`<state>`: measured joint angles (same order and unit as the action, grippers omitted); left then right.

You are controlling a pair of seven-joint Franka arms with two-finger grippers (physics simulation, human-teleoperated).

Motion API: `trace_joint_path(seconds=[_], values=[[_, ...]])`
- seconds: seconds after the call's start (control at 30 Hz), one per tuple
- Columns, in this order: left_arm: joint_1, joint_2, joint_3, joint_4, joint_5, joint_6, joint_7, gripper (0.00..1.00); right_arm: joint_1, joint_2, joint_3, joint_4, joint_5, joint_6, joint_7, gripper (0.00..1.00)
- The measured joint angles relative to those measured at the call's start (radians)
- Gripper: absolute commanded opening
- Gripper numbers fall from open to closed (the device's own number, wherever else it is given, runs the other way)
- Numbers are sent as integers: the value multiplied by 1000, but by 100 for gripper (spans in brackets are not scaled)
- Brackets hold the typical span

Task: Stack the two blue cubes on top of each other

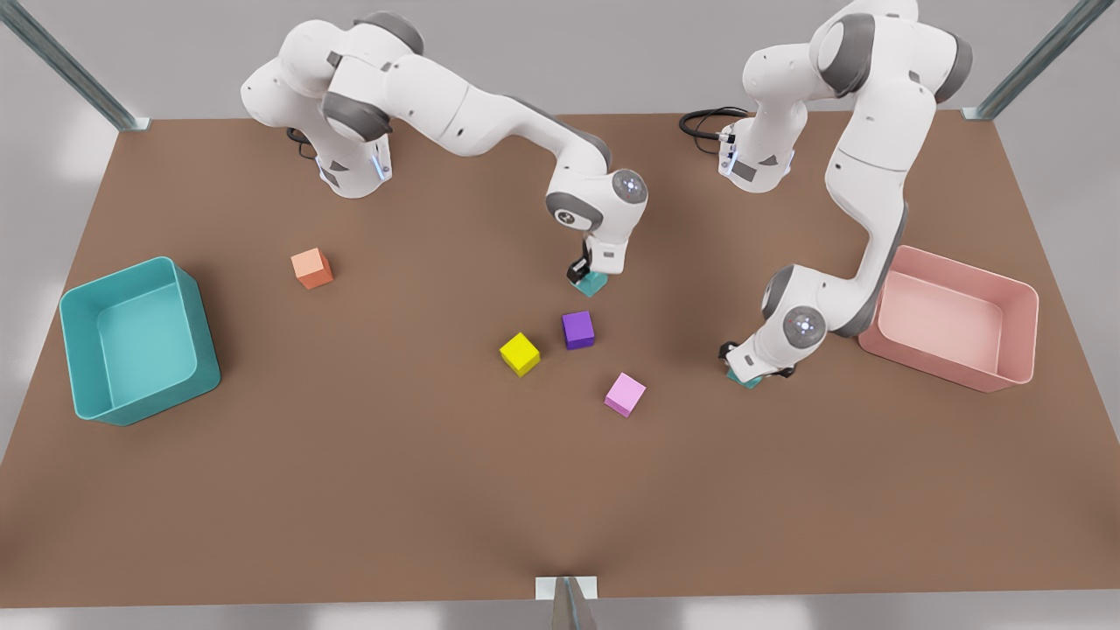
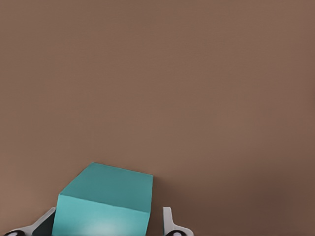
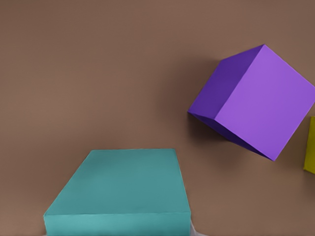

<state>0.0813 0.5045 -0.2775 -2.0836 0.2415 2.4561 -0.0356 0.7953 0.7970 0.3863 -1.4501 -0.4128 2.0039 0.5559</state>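
Cubes, one blue cube [image 3: 123,191] clamped in right pincer [image 1: 588,278], other blue cube [image 2: 106,204] clamped in left pincer [image 1: 748,376].

We see two matte teal cubes on the bench, well apart: one cube [image 1: 594,283] near the centre, the other cube [image 1: 743,379] toward the front view's right.

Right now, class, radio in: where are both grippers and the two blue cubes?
Right gripper down on centre blue cube, beside purple cube. Left gripper astride other blue cube by pink bin. Nothing stacked.
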Motion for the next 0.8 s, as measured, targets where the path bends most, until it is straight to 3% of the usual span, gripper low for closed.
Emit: trace_joint_path(seconds=[0.13,0.2,0.3,0.43,0.47,0.63,0.67,0.77,0.8], values=[[0,2,0,0,0,4,-4,94,-3,-1,2,0,-17,23,31,43],[-4,2,0,0,1,3,-8,73,-11,-47,8,0,-17,7,42,43],[-6,-2,-1,4,7,1,-20,68,-49,-150,14,-56,-3,-11,53,43],[1,-15,-2,9,9,-6,-32,71,-148,-222,7,-74,45,-24,53,43],[2,-16,-2,9,6,-8,-32,99,-167,-222,-1,-69,53,-24,51,43],[2,-15,-2,10,1,-12,-31,98,-185,-216,-23,-61,89,-20,44,43],[1,-13,-2,10,1,-12,-31,93,-165,-211,-19,-62,93,-19,45,43],[0,-12,-2,11,6,-13,-37,62,-57,-187,-8,-67,97,-18,62,43],[0,-12,-2,12,10,-13,-42,58,-35,-180,-3,-70,98,-18,69,43]])
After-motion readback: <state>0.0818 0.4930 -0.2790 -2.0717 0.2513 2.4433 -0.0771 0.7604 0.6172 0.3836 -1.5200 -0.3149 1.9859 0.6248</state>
